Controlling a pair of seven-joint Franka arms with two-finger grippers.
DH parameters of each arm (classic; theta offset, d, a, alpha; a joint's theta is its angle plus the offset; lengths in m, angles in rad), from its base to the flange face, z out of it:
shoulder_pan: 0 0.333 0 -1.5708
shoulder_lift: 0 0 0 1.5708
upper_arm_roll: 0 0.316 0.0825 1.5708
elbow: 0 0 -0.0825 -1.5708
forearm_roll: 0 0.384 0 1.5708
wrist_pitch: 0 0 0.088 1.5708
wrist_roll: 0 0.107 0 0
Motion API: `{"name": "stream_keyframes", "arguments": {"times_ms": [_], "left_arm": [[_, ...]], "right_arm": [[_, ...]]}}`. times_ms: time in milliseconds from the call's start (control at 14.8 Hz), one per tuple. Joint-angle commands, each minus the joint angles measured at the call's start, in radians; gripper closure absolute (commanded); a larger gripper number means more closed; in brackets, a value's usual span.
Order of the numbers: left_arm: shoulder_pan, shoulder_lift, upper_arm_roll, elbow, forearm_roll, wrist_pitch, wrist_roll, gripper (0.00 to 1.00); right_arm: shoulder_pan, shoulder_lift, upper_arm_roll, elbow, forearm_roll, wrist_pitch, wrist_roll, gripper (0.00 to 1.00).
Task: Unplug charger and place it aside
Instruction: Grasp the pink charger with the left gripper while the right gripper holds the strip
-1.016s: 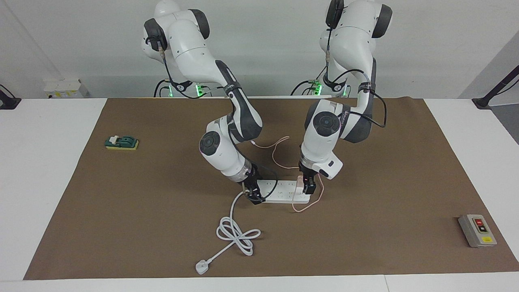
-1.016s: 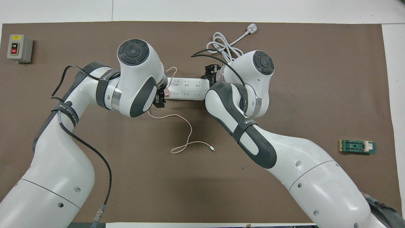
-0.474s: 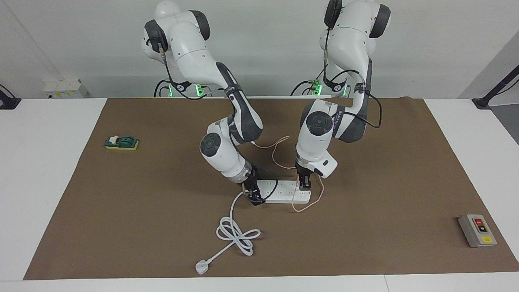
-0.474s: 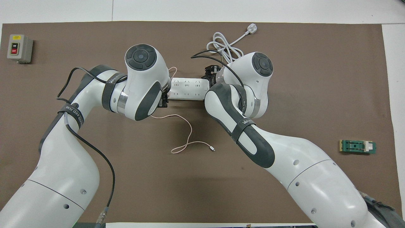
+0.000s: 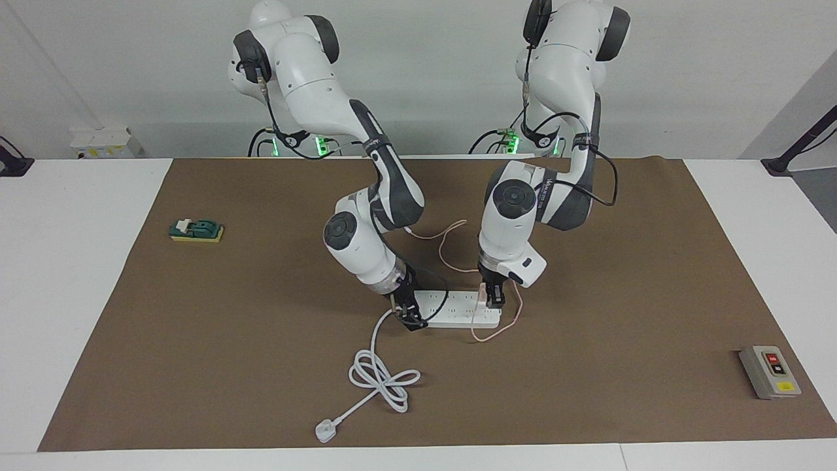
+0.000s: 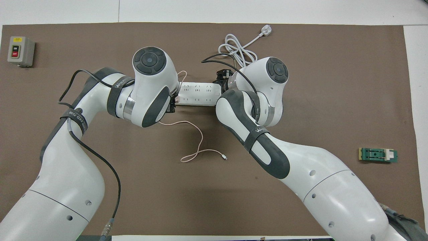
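While plugged in: charger [image 5: 483, 296], not yet gripped.

Bright, even light from above, no glare; the mat [image 5: 196, 366] reads flat brown and the wall [image 5: 425, 65] plain grey-white. Shadows soft and short: a broad faint patch on the mat under the arms in the overhead view, thin dark edges under the power strip [image 5: 451, 309] and white cord [image 5: 379, 373] in the facing view. Both views sharp, no motion blur; the table edge [image 6: 234, 22] bows slightly near the top of the overhead view, and small green lights glow at the arm bases.
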Motion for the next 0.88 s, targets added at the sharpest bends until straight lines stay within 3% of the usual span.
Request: {"name": "stream_keyframes", "arguments": {"times_ms": [0, 203, 271, 339, 406, 474, 813], "left_arm": [[-0.011, -0.016, 0.012, -0.027, 0.020, 0.025, -0.022, 0.43], [-0.007, -0.014, 0.012, -0.029, 0.020, 0.033, -0.020, 0.50], [-0.007, -0.014, 0.012, -0.030, 0.020, 0.040, -0.016, 0.58], [-0.008, -0.014, 0.012, -0.037, 0.021, 0.044, -0.012, 0.69], [-0.011, -0.016, 0.012, -0.038, 0.021, 0.047, -0.009, 0.91], [-0.011, -0.016, 0.012, -0.038, 0.021, 0.047, -0.005, 1.00], [-0.013, -0.017, 0.012, -0.047, 0.021, 0.057, 0.001, 1.00]], "right_arm": [[0.001, 0.041, 0.007, 0.006, 0.049, 0.073, -0.042, 1.00], [-0.010, 0.068, 0.007, 0.011, 0.044, 0.065, -0.042, 1.00], [-0.009, 0.071, 0.007, 0.012, 0.044, 0.065, -0.042, 1.00], [-0.010, 0.073, 0.006, 0.012, 0.044, 0.064, -0.044, 1.00], [-0.010, 0.073, 0.007, 0.014, 0.044, 0.062, -0.042, 1.00], [-0.009, 0.073, 0.007, 0.014, 0.044, 0.062, -0.044, 1.00], [-0.007, 0.075, 0.007, 0.014, 0.041, 0.064, -0.044, 1.00]]}}
